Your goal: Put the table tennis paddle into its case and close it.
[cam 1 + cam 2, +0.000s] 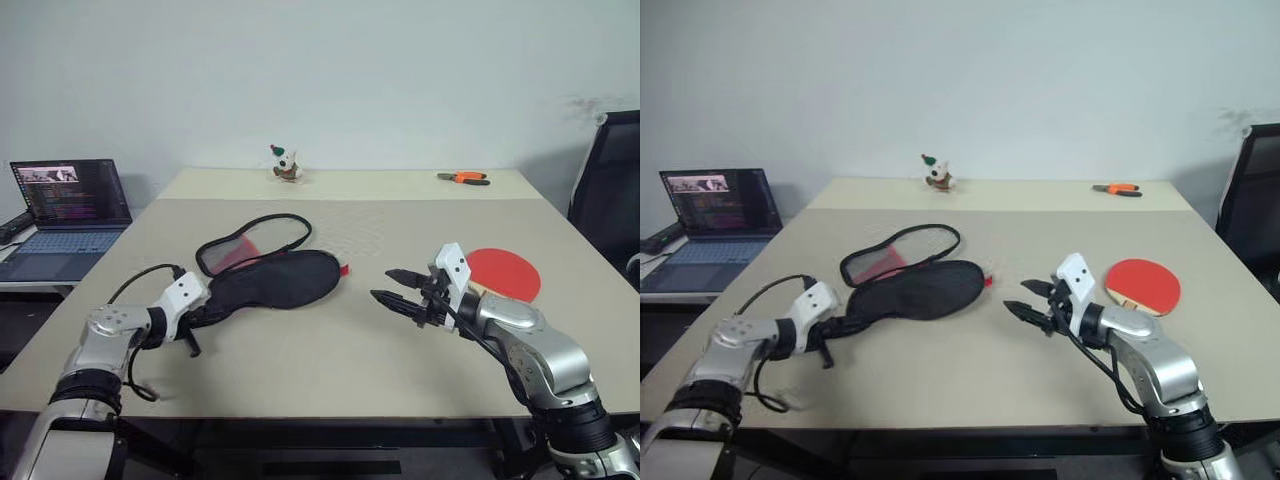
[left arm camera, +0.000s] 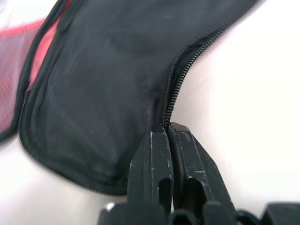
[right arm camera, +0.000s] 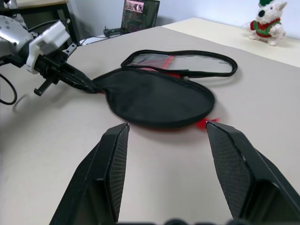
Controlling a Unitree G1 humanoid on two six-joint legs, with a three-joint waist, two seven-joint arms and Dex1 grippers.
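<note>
Left hand [image 1: 208, 312] pinching case [image 1: 275, 277] edge; right hand [image 1: 392, 285] agape; paddle [image 1: 503, 272], pliers [image 1: 464, 178], laptop [image 1: 68, 215] around.

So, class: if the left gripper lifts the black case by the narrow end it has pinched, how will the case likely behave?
The case would probably sag and fold, since its thin fabric lies flat and creased. It is likely light, lying open with the paddle still outside it. The left gripper, shut on the zip edge, may twist it; the loose mesh flap could dangle.
</note>
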